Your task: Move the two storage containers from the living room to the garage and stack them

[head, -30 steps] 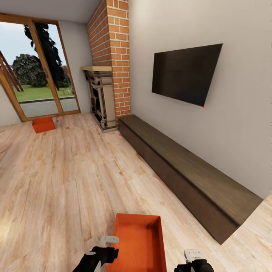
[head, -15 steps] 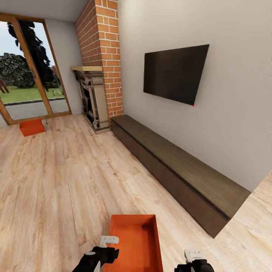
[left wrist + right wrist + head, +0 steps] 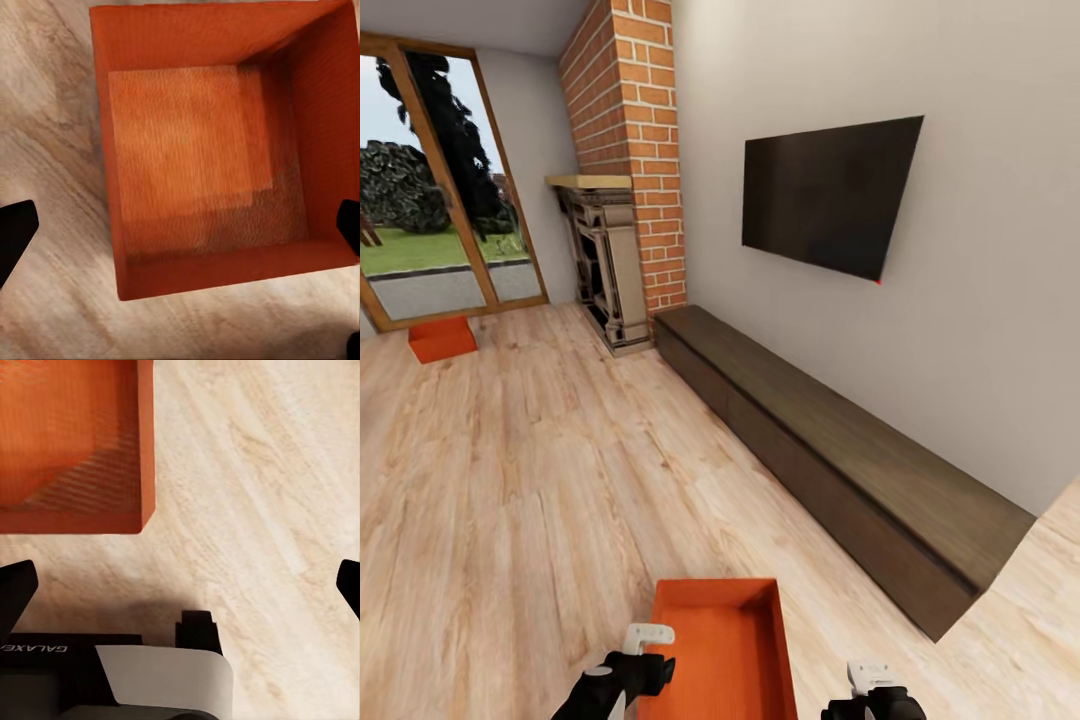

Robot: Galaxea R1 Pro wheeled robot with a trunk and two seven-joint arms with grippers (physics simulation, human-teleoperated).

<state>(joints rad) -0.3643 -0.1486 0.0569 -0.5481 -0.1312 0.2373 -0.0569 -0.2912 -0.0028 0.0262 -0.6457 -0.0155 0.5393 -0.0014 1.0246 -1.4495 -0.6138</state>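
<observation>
left gripper [image 3: 643,640] spread wide, empty — nearest storage container [image 3: 722,650] on wood floor [image 3: 540,480] directly below, between it and right gripper [image 3: 872,680], whose fingertips also sit apart. second container [image 3: 442,339] far ahead, by glass door [image 3: 440,230].

Orange-red ribbed container [image 3: 725,650] on pale wood-grain floor [image 3: 540,480]; red brick fireplace [image 3: 625,150], seemingly black TV [image 3: 825,195].

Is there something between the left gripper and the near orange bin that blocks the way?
Nothing visible does. The left gripper hangs open above the near bin, which sits empty on the wood floor with nothing between.
</observation>
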